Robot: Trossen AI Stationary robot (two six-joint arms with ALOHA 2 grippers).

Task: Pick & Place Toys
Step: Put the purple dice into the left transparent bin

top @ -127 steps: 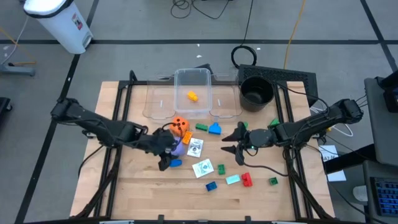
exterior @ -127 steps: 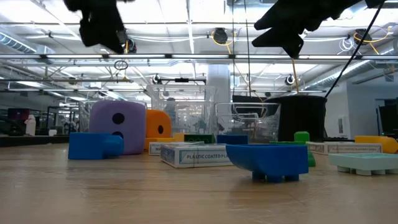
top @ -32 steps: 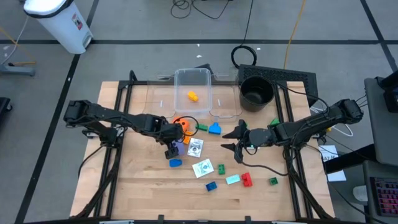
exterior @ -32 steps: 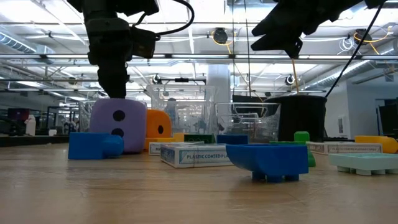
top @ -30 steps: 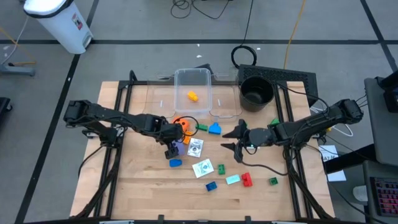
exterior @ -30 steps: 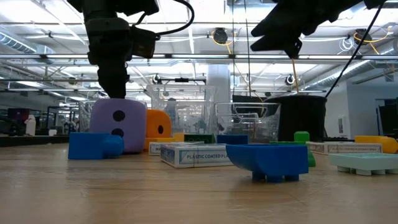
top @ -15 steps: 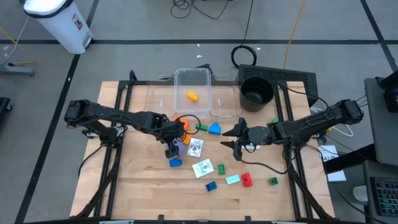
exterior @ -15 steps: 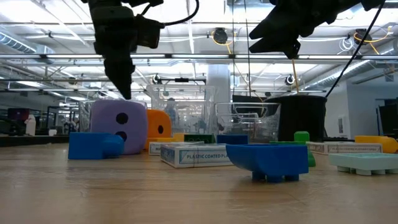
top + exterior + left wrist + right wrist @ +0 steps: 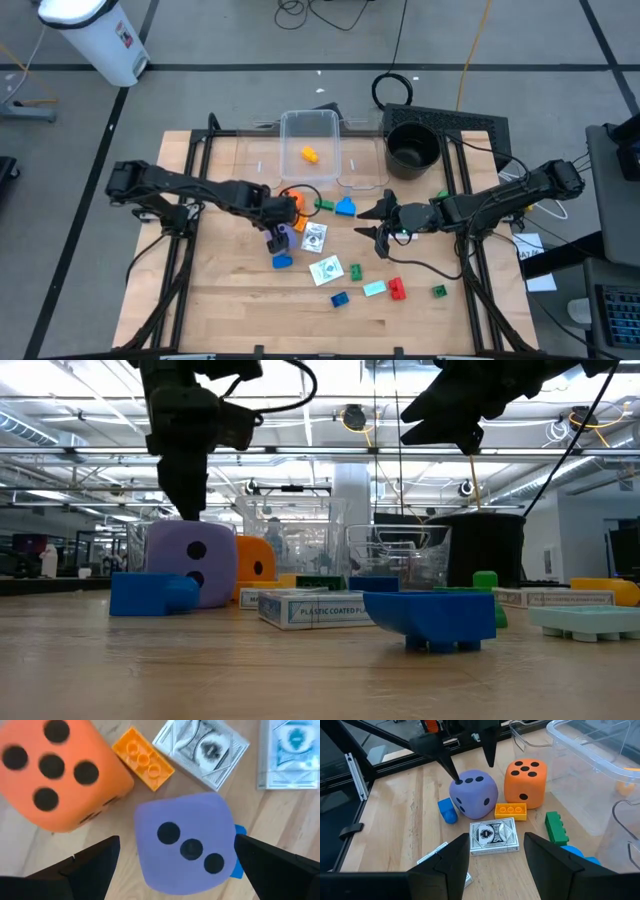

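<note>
- Overhead: left claw (image 9: 275, 232) spread above the purple die (image 9: 283, 236), beside the orange die (image 9: 291, 203); right claw (image 9: 374, 223) waits half spread over the worktop (image 9: 220, 300); blocks and cards lie scattered mid-worktop.
- Low: purple die (image 9: 188, 563) rests on the worktop, beside the orange die (image 9: 254, 570).
- Left wrist: fingers (image 9: 92, 865) flank the purple die (image 9: 186, 842), not touching.
- Right wrist: both dice sit near a card (image 9: 494, 836).
</note>
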